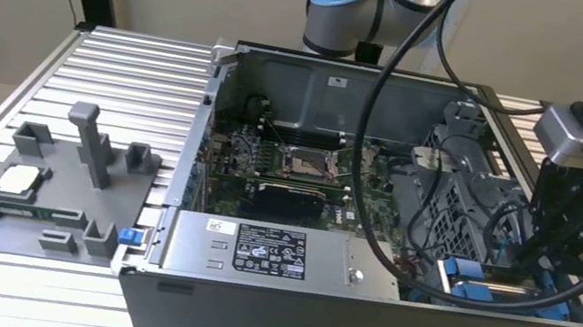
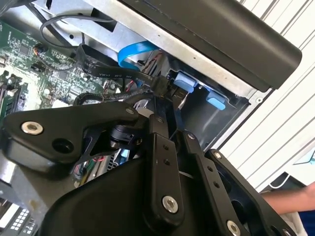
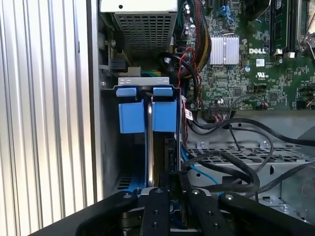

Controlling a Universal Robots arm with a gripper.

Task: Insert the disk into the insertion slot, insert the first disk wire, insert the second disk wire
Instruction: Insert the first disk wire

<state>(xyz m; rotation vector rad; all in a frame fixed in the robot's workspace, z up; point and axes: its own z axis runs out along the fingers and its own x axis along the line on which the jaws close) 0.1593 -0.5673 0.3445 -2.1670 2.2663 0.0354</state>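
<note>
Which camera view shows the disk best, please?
The first wrist view: the disk sits near the picture's centre, with its blue frame and both tabs unobstructed. The exterior view shows blue patches of it, partly behind the gripper. The second wrist view catches its two blue tabs past the arm's links.

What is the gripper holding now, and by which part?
The gripper seems shut on the black cable, at its connector end beside the disk.
</note>
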